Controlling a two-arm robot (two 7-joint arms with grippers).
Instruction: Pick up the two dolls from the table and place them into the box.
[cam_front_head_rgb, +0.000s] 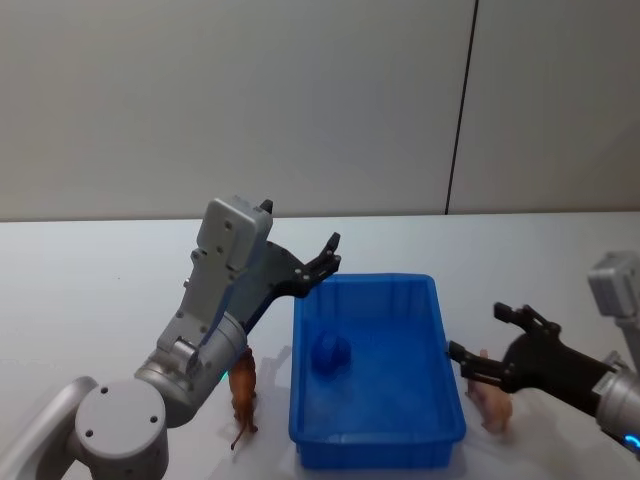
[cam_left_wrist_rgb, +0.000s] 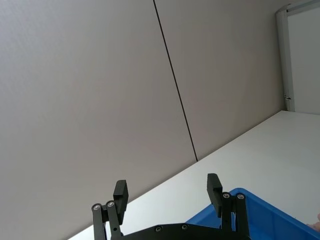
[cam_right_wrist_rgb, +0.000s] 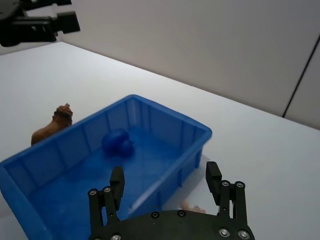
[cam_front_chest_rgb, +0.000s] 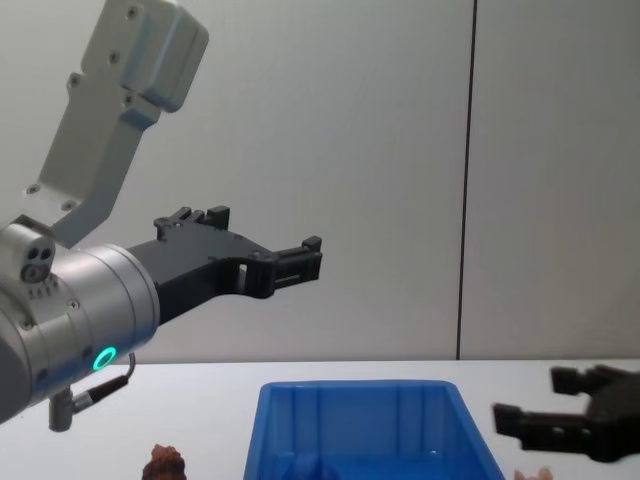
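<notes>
Left end effector (cam_front_head_rgb: 325, 262) raised high over the far left corner of the bin (cam_front_head_rgb: 440, 352), fingers spread wide, nothing between them, touching nothing. Below its arm, a brown toy animal (cam_front_head_rgb: 243, 395) upright on the white bench (cam_front_head_rgb: 100, 290), just beside the bin's left wall, outside it.

Bin in the middle of the bench, bright blue, ribbed walls, thick rim. Inside, one thing: the round blue doll (cam_front_head_rgb: 331, 353), on the floor toward the left wall, well below the left end effector and apart from both.

Right end effector (cam_front_head_rgb: 482, 335) low at the bin's right wall, outside it, released and empty, fingers wide apart and aimed toward the bin. Tan doll (cam_front_head_rgb: 493, 403) on the bench just right of the bin, close under those fingers, little pointed tips seen from the chest. Contact between finger and doll: cannot tell.
</notes>
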